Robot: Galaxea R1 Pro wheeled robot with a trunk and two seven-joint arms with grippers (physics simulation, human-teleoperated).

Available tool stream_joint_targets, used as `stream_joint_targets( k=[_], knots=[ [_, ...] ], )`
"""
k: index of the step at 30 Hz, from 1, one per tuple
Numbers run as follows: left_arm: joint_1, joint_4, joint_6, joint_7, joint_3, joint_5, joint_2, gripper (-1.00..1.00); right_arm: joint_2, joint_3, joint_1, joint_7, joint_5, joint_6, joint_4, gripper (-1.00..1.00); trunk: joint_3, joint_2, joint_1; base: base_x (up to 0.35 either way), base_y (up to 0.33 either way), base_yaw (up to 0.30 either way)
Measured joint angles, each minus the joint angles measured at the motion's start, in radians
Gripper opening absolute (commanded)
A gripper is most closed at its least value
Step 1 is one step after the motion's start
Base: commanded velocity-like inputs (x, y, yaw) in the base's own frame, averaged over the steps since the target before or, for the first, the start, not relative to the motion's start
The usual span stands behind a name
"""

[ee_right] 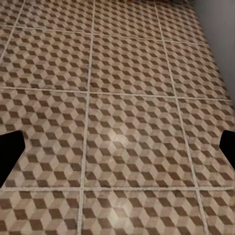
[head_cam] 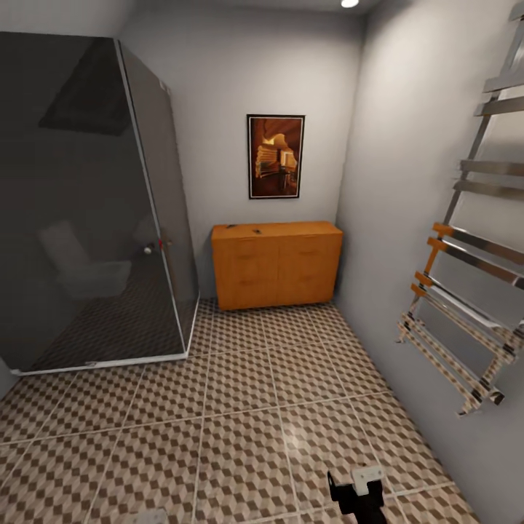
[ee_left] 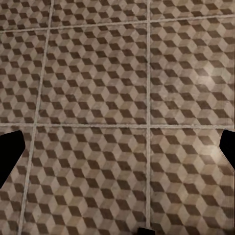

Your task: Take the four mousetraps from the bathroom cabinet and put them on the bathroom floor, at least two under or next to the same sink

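Mousetraps (head_cam: 256,231) show as a few small dark marks on top of the cabinet (head_cam: 277,265); they are too small to count or to see in detail, one near the left end of the top and one nearer the middle. This orange-brown cabinet stands against the far wall at about 12 o'clock in the head view, with its drawer fronts closed. Above it a framed picture (head_cam: 276,156) hangs on the wall. At about 10 o'clock a dark glass shower cabin (head_cam: 87,211) fills the left corner. At 3 o'clock a metal towel rack (head_cam: 473,291) is fixed on the right wall. The bathroom floor (head_cam: 240,407) with its cube pattern spreads between the robot and the cabinet.

The right gripper (head_cam: 356,495) appears at the lower edge of the head view, near 6 o'clock, above the tiles. In the right wrist view its two dark fingertips (ee_right: 10,156) sit at opposite edges, so the jaws are spread wide with nothing between them. The left gripper's fingertips (ee_left: 9,155) also stand far apart over the floor tiles (ee_left: 117,98), and they hold nothing.
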Motion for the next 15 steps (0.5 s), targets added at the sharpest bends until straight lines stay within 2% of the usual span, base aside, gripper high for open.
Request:
stream_joint_targets(
  k=[15],
  knots=[
    [0.0,0.0,0.0,0.0,0.0,0.0,0.0,1.0,0.0,0.0,0.0,0.0,0.0,0.0,0.0,1.0,0.0,0.0,0.0,0.219,-0.084,0.003]
  ],
)
